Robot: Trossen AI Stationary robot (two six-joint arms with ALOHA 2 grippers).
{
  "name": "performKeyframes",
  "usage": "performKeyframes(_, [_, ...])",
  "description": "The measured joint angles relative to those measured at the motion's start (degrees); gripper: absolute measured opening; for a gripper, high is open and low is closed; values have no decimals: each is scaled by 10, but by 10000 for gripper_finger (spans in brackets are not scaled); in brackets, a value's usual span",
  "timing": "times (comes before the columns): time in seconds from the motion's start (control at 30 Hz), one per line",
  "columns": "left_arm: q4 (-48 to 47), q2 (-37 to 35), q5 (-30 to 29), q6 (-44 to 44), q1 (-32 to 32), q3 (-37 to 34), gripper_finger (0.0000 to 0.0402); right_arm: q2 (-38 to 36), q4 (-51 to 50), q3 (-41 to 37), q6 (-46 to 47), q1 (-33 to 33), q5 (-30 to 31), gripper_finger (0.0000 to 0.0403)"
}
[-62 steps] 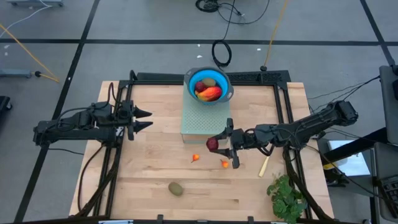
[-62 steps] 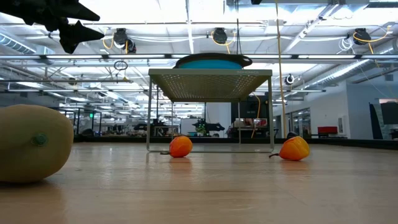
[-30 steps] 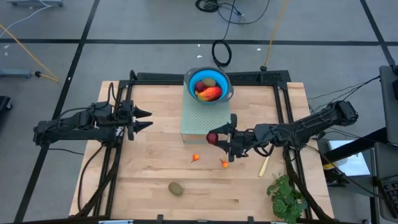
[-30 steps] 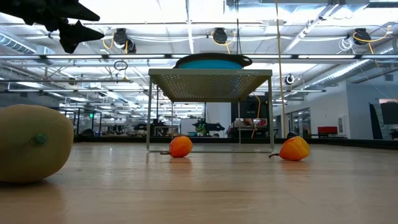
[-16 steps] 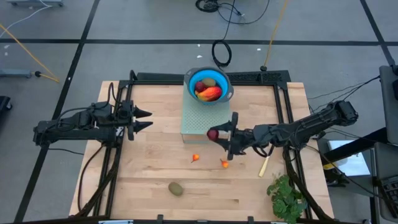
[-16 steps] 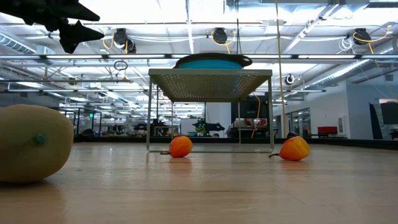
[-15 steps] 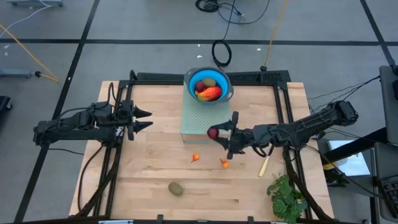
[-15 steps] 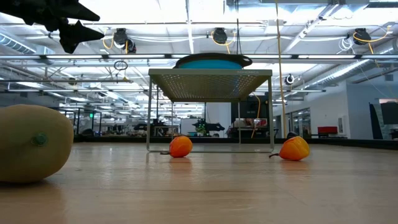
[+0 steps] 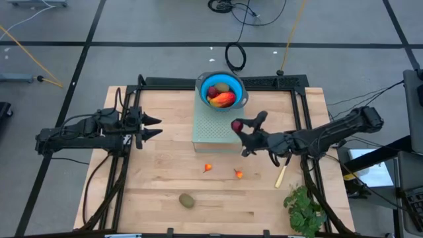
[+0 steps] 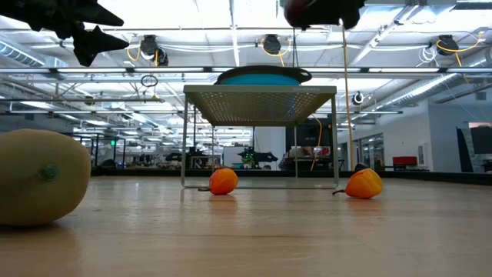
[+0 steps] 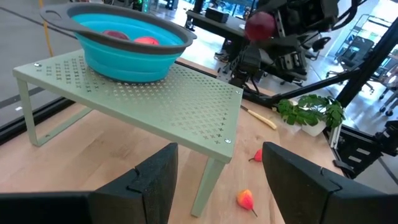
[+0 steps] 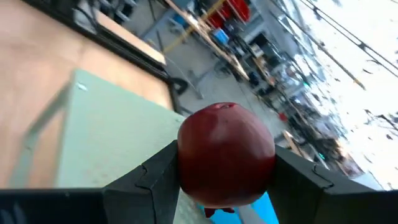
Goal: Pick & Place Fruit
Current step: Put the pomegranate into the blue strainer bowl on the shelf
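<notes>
a light wooden table [image 9: 165, 192] sits on a grey tiled floor crossed by cables; the low view looks into a long hall with ceiling lights and pipework. a pale green perforated rack [image 9: 210, 129] stands at the table's far middle and carries a blue bowl [image 9: 240, 92] that holds a larger orange-red oblong fruit [image 9: 223, 100] and other pieces. two small orange-red fruits [image 9: 207, 168] [image 9: 238, 174] lie on the wood near the rack, a brownish-green oval fruit [image 9: 188, 199] lies nearer the front edge, and a yellow-handled knife [image 9: 280, 176] and a leafy green bunch [image 9: 304, 210] are at the right.

the right end effector [image 9: 243, 129] grips a dark red round fruit [image 9: 236, 125] between its fingers. a second ago it was beside the rack's front right corner; now it is over the rack's right edge, closer to the bowl. the left end effector [image 9: 153, 127] hangs part open and empty at the table's left, unmoved.
</notes>
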Motion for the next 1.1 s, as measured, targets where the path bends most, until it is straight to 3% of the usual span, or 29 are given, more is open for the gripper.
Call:
performKeyframes(0.4, [0,0,0,1,0,0,234,-53,0,0,-89,-2,188,193])
performKeyframes(1.1, [0,0,0,-13,0,0,235,-105,52,0,-136,-19,191,191])
